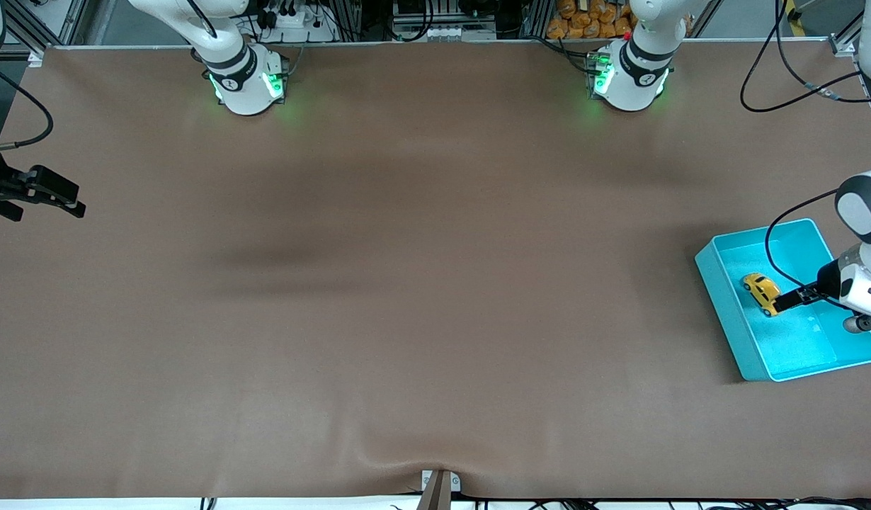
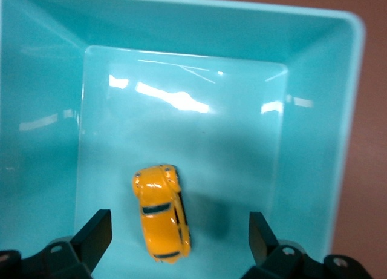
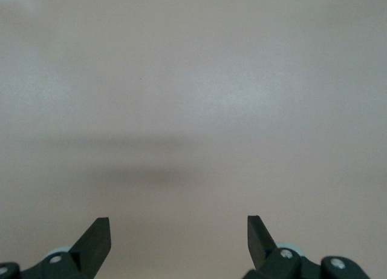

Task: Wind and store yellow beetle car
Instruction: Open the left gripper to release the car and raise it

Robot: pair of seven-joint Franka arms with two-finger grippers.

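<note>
The yellow beetle car (image 1: 761, 292) lies on the floor of the turquoise bin (image 1: 755, 234) at the left arm's end of the table. My left gripper (image 1: 782, 304) hangs above the bin over the car. In the left wrist view the car (image 2: 160, 212) sits on its wheels between the two spread fingers (image 2: 97, 233), touching neither, and closer to one of them. The left gripper (image 2: 178, 221) is open and empty. My right gripper (image 1: 67, 198) waits over bare table at the right arm's end, and it shows open and empty in the right wrist view (image 3: 178, 224).
The brown table cover (image 1: 407, 283) holds nothing else. The bin's walls (image 2: 338, 140) stand below the left gripper. Both arm bases (image 1: 248, 81) stand along the table edge farthest from the front camera. A small bracket (image 1: 439, 485) sits at the nearest edge.
</note>
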